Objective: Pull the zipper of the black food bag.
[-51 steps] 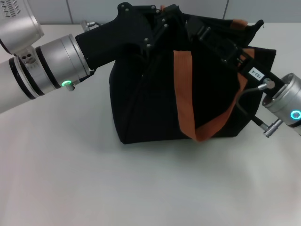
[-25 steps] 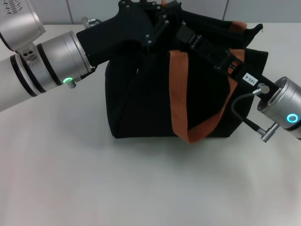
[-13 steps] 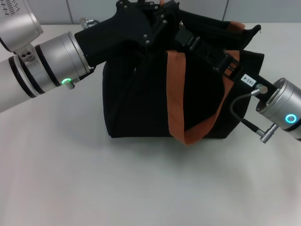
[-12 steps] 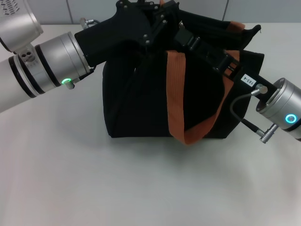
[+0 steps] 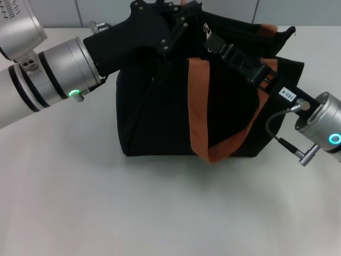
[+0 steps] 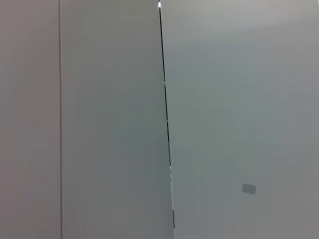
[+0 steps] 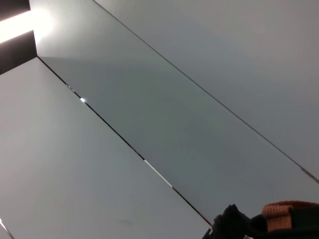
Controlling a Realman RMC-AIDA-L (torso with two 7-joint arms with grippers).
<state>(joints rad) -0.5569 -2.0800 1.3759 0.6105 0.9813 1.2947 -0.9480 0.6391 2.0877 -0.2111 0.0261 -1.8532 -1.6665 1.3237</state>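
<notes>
Head view: the black food bag stands upright on the white table, its boxy body slightly slumped, an orange-brown webbing strap handle hanging in a loop down its front face and a second orange-brown strap end showing at the far top edge. The left gripper, a black housing on a silver forearm with a green indicator light, reaches in from the left and sits against the top left corner of the bag; its fingers merge with the black fabric, so whether they are parted or closed on anything cannot be told. The right gripper, black and elongated, lies diagonally across the top of the bag from the right, its tip at the zipper, whose small silver metal part shows just beside the tip near the middle of the bag's top opening; the jaw opening and any hold on the slider cannot be told. A grey cable loops off the right wrist, beside the bag's right side.

Left wrist view: only grey wall panels with a thin vertical seam.

Right wrist view: grey panels crossed by diagonal seams, with a corner of black fabric and orange-brown webbing at one edge
</notes>
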